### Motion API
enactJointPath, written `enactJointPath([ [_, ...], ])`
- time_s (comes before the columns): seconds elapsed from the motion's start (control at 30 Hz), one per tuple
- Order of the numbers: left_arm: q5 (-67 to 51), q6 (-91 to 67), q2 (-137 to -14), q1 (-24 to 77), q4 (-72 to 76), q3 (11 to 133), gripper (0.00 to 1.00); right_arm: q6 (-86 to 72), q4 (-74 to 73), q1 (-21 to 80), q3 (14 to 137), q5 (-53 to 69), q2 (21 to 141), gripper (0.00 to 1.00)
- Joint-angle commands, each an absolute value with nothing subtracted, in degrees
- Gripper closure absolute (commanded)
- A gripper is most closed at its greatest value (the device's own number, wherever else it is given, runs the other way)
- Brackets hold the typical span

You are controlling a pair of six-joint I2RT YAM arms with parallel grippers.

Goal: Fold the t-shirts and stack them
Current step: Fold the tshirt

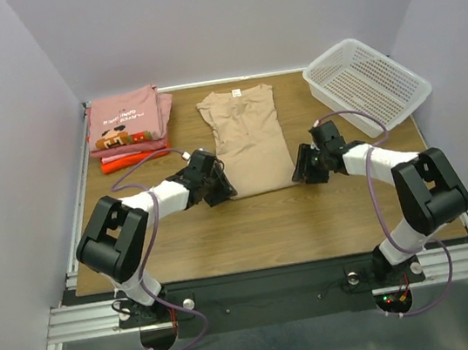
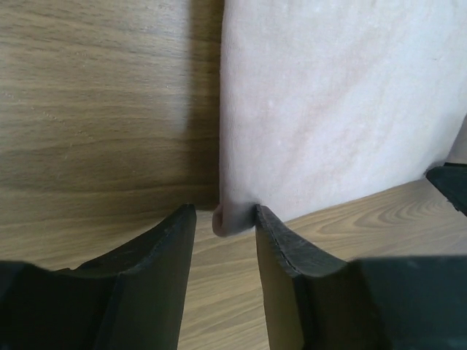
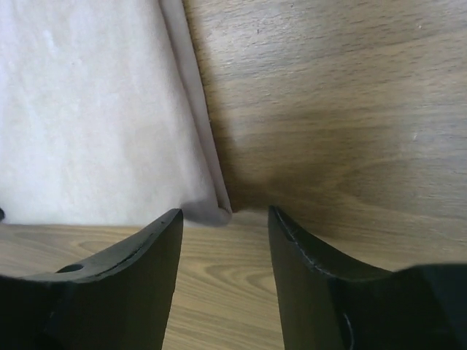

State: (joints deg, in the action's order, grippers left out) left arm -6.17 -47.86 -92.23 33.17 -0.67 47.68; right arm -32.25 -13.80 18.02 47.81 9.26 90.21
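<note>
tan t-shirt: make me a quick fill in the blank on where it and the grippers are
The tan t-shirt lies between the folded pink t-shirts and a white ____. The pink t-shirts sit on the table's far ____ side. The left gripper and right gripper stand at the tan t-shirt's near corners, jaws ____.
Missing: basket; left; open.

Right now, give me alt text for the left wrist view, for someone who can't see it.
The left claw, its two dark fingers apart, straddles the near corner of a tan t-shirt lying flat on a wood-grain table. The shirt fills the upper right, bare wood the left.
</note>
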Motion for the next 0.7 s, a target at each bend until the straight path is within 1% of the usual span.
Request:
enactJointPath([
  [0.0, -7.8, -47.5, -94.0, 33.2, 1.7, 48.2, 0.52, -33.9, -9.3, 17.8, 48.2, 9.9, 92.7, 0.46],
  [0.07, -8.4, -47.6, -94.7, 33.6, 2.5, 47.8, 0.52, -34.5, -8.5, 17.8, 48.2, 10.8, 93.6, 0.48],
  [0.1, -8.7, -47.7, -94.7, 33.7, 2.8, 47.4, 0.55, -34.7, -8.3, 17.8, 48.1, 11.1, 93.9, 0.49],
  [0.13, -8.7, -48.1, -94.7, 33.8, 3.2, 47.0, 0.61, -34.8, -8.0, 17.8, 47.9, 11.5, 94.4, 0.54],
  [0.17, -8.9, -48.2, -94.7, 34.1, 3.6, 46.8, 0.63, -35.0, -7.6, 17.8, 47.8, 11.9, 94.5, 0.56],
  [0.2, -9.1, -48.3, -94.7, 34.2, 3.9, 46.2, 0.69, -35.2, -7.4, 17.8, 47.8, 12.0, 94.7, 0.6],
  [0.23, -9.2, -48.5, -94.9, 34.4, 4.6, 46.1, 0.72, -35.3, -6.9, 17.8, 47.4, 12.1, 94.6, 0.63],
  [0.27, -9.4, -48.5, -95.0, 34.4, 4.7, 46.0, 0.79, -35.4, -6.8, 17.8, 47.2, 12.3, 94.7, 0.65],
  [0.3, -9.3, -48.6, -95.2, 34.4, 4.7, 46.1, 0.98, -35.4, -6.8, 17.8, 46.9, 12.4, 94.6, 0.69],
  [0.33, -9.3, -48.5, -95.7, 34.4, 4.7, 46.1, 1.0, -35.3, -6.6, 17.8, 46.8, 12.7, 94.6, 0.71],
  [0.37, -9.3, -48.3, -96.0, 34.5, 4.7, 46.3, 1.0, -35.2, -6.6, 17.8, 46.5, 13.1, 94.4, 0.75],
  [0.4, -9.8, -48.2, -96.1, 34.5, 4.7, 46.3, 1.0, -35.2, -6.6, 17.8, 46.2, 13.4, 94.1, 0.88],
  [0.43, -10.1, -48.2, -95.9, 34.5, 4.7, 46.1, 1.0, -35.2, -6.6, 17.8, 45.4, 14.1, 93.7, 0.96],
  [0.47, -10.2, -48.1, -94.8, 34.8, 4.6, 45.8, 1.0, -35.0, -6.6, 17.8, 44.6, 14.3, 91.8, 1.0],
  [0.53, -9.2, -48.5, -92.6, 36.5, 4.5, 43.4, 1.0, -34.6, -6.8, 17.8, 42.6, 14.2, 88.7, 1.0],
  [0.6, -8.0, -50.6, -88.0, 38.6, 4.2, 41.2, 1.0, -33.5, -7.4, 17.8, 38.5, 14.1, 82.4, 1.0],
  [0.63, -7.3, -51.5, -86.3, 41.2, 4.1, 39.0, 1.0, -33.2, -8.2, 17.8, 37.2, 14.2, 80.0, 1.0],
  [0.67, -6.9, -52.3, -83.3, 42.6, 3.9, 37.0, 1.0, -32.5, -10.9, 17.8, 34.9, 14.2, 75.1, 1.0],
])
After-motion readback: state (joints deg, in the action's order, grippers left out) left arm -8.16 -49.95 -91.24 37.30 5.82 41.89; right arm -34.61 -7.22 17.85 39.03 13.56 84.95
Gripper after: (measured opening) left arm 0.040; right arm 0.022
